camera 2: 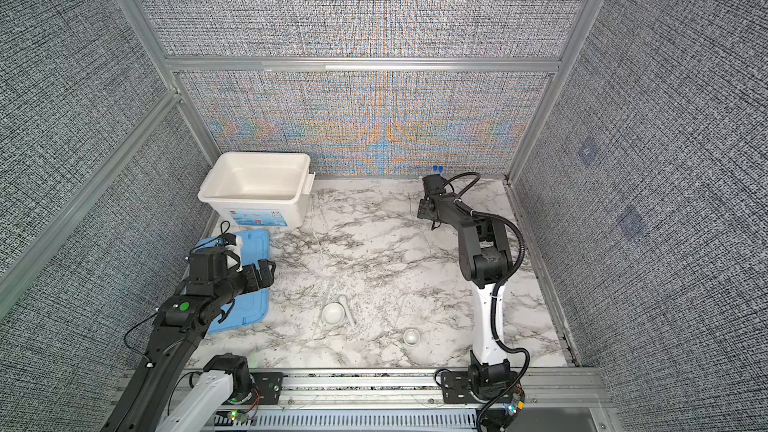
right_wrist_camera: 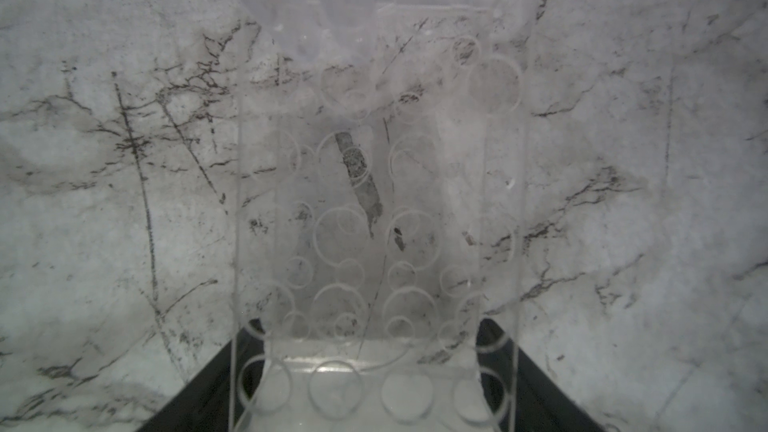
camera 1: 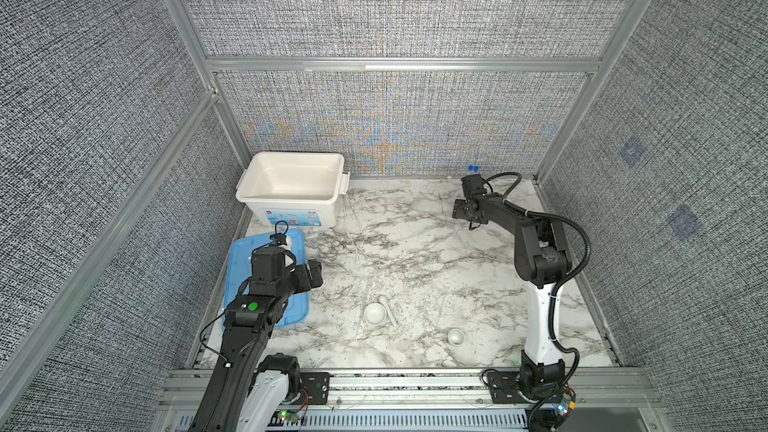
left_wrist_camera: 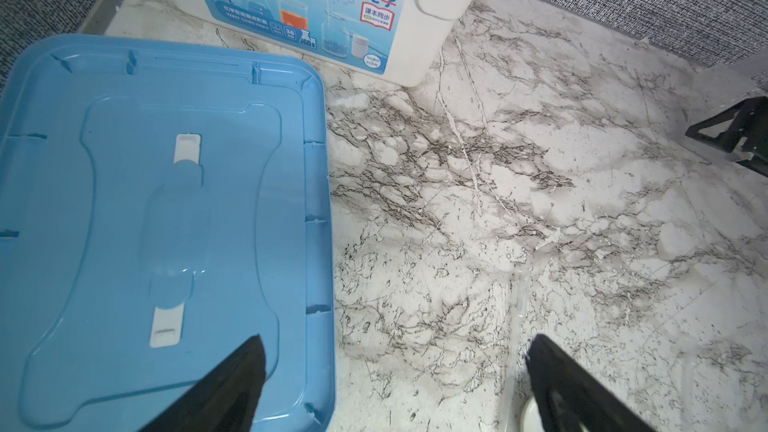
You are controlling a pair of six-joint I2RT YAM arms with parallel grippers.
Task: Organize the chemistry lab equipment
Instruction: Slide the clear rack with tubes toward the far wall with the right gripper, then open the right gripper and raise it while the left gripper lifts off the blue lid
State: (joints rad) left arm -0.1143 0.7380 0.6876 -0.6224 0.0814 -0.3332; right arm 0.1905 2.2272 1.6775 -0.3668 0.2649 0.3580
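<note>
Grey woven walls (camera 1: 374,14) on an aluminium frame close in a marble-patterned table (camera 1: 415,243). Reading the table in both top views as a clock face, with 12 at the back wall, the white tub (camera 1: 286,200) sits at 10 o'clock. It shows only its bare floor, so the sorting looks barely begun. The blue lid (camera 1: 295,305) lies flat at 8 o'clock.

The step in hand seems to be fetching the two blue-capped tubes (camera 1: 473,168), which stand at 1 o'clock against the back wall. Only their caps show from above, so their long axis looks upright, caps up. The right pincer (camera 1: 467,214) hangs just in front of them. Its wrist view shows the jaws set wide on either side of a clear rack (right_wrist_camera: 374,222) pierced with round holes. Whether they press the rack or merely straddle it cannot be told. The next move likely calls for a firm, level hold so the tubes do not tip, then a carry across to the tub.

The left pincer (left_wrist_camera: 395,347) hovers wide open and empty over the lid's 3 o'clock edge.

The mortar bowl (camera 1: 375,312) rests at 6 o'clock. The pestle (camera 1: 387,310) lies against its 3 o'clock side, long axis running from 11 to 5 o'clock. The small dish (camera 1: 456,336) sits at 5 o'clock, mouth up. The thin rods are too faint against the marble veins to place.
</note>
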